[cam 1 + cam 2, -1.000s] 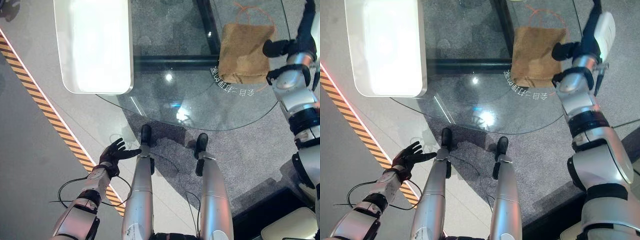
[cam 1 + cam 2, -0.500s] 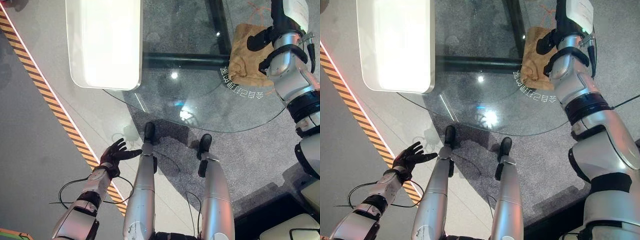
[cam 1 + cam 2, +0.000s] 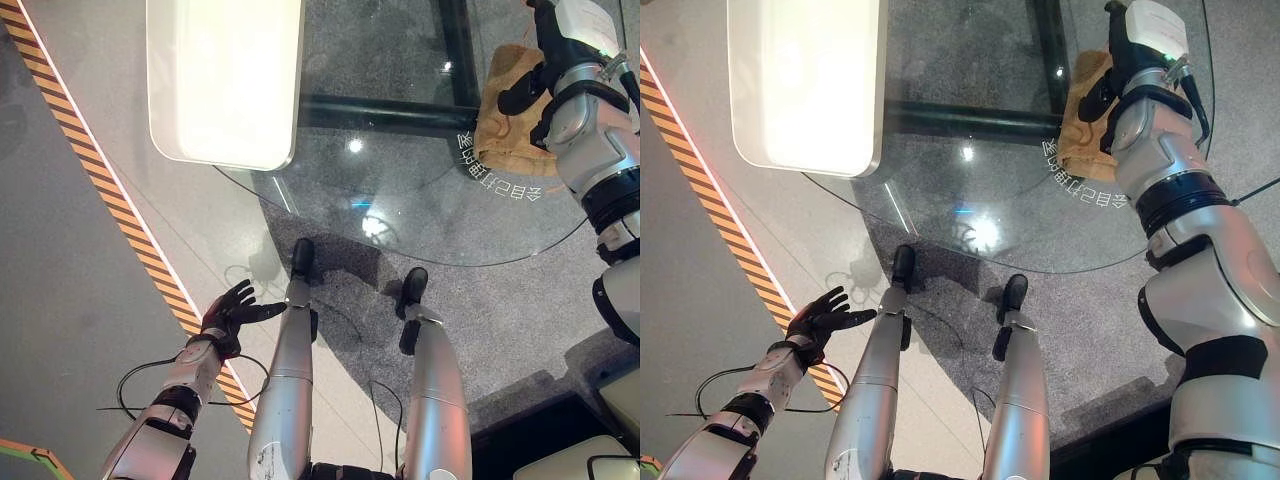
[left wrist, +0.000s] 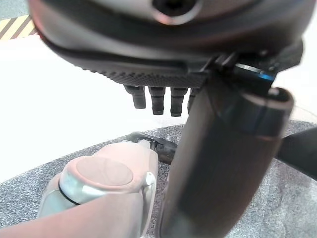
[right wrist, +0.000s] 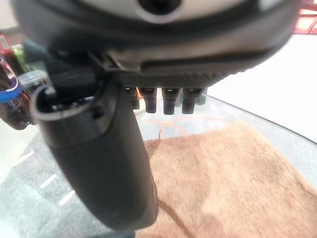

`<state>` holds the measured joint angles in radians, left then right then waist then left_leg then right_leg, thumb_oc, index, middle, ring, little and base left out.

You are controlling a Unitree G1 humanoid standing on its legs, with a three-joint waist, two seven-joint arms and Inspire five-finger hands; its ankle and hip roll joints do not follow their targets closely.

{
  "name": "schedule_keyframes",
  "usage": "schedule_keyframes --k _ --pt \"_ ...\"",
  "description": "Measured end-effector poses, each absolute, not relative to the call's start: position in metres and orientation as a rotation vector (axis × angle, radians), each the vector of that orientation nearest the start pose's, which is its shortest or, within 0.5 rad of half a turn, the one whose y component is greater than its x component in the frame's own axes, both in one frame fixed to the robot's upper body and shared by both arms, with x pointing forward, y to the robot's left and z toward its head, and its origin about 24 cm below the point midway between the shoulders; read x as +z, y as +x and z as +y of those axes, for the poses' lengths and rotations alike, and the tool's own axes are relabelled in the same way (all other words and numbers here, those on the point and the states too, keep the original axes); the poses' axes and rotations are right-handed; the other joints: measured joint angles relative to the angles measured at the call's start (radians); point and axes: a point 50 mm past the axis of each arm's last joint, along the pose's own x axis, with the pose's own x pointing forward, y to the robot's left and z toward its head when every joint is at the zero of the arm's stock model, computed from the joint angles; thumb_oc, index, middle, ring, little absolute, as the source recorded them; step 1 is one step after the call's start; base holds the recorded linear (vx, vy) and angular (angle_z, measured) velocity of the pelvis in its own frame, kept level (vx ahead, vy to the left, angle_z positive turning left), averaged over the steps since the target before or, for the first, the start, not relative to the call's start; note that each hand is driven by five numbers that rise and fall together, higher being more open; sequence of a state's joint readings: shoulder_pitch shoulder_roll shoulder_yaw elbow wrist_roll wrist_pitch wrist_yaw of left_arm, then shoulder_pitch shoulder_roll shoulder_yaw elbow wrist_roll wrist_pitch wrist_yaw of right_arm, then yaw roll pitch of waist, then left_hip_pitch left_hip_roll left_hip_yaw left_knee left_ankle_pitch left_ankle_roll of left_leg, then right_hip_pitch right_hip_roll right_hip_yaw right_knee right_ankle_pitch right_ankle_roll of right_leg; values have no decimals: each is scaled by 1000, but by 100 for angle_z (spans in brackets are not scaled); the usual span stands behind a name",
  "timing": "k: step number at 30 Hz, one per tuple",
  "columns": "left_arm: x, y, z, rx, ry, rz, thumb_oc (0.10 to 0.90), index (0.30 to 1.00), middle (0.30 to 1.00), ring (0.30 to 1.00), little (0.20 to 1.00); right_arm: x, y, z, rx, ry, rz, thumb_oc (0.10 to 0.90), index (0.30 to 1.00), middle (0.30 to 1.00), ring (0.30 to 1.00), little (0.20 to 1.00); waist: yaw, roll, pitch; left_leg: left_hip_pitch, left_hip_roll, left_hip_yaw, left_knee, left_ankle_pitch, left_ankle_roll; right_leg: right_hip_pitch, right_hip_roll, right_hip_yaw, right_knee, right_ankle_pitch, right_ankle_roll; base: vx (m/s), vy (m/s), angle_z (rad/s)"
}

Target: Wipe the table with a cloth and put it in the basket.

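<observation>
Hanging low and well short of the round glass table (image 3: 420, 215), the left hand (image 3: 228, 312) hovers over the pale floor beside the yellow-and-black striped line (image 3: 120, 225), its fingers spread straight and holding nothing. In its own wrist view the fingers (image 4: 158, 101) stick out straight with bright floor and grey carpet past them.

On the table's far right part lies the brown cloth (image 3: 505, 120), flat on the glass just beyond the white lettering (image 3: 495, 180) printed along the table's rim. The right hand (image 3: 1110, 90) is over the cloth's right side. Its wrist view shows the fingers (image 5: 168, 101) reaching out straight above the fuzzy cloth (image 5: 223, 173), not curled round it; whether they press on it I cannot tell. A thin orange loop (image 5: 171, 129) lies at the cloth's far edge.

On the table's left side stands a white rounded tray.
</observation>
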<state>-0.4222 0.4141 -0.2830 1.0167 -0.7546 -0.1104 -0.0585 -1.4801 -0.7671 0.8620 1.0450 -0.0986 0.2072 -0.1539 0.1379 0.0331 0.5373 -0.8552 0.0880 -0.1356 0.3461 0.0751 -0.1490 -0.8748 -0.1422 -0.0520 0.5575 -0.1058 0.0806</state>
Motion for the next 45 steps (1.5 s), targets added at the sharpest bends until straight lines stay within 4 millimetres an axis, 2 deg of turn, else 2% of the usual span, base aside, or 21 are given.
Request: schedule_keyframes --k 12,21,27,38,45 --pt "-37 290 244 128 -174 473 800 900 900 900 900 320 409 -244 -365 -1315 -94 800 900 900 900 900 5 7 -1 -2 0 -12 -29 20 -3 -7 -3 -13 -2 2 -4 6 -1 2" --pt "-39 289 243 115 -174 475 800 900 900 900 900 316 409 -252 -380 -1314 -49 800 900 900 900 900 22 11 -1 -2 -5 -12 -32 23 -4 -12 -9 -14 5 -7 -2 34 -9 2" --pt "-43 283 241 95 -169 490 800 900 900 900 900 320 408 -255 -411 -1308 -32 800 900 900 900 900 24 24 -2 -6 -10 -15 -31 25 -4 -20 -15 -16 15 -12 -4 14 -7 2" --pt "-41 284 241 88 -167 481 800 900 900 900 900 328 406 -263 -483 -1336 -12 800 900 900 900 900 25 33 -1 -31 -15 -17 -22 29 0 -39 -18 -15 17 -1 -1 -11 2 0" --pt "-40 284 242 85 -162 477 800 900 900 900 900 332 405 -263 -504 -1421 -10 800 900 900 900 900 25 36 -2 -39 -17 -21 -14 30 0 -47 -18 -15 31 -1 -1 22 -11 0"
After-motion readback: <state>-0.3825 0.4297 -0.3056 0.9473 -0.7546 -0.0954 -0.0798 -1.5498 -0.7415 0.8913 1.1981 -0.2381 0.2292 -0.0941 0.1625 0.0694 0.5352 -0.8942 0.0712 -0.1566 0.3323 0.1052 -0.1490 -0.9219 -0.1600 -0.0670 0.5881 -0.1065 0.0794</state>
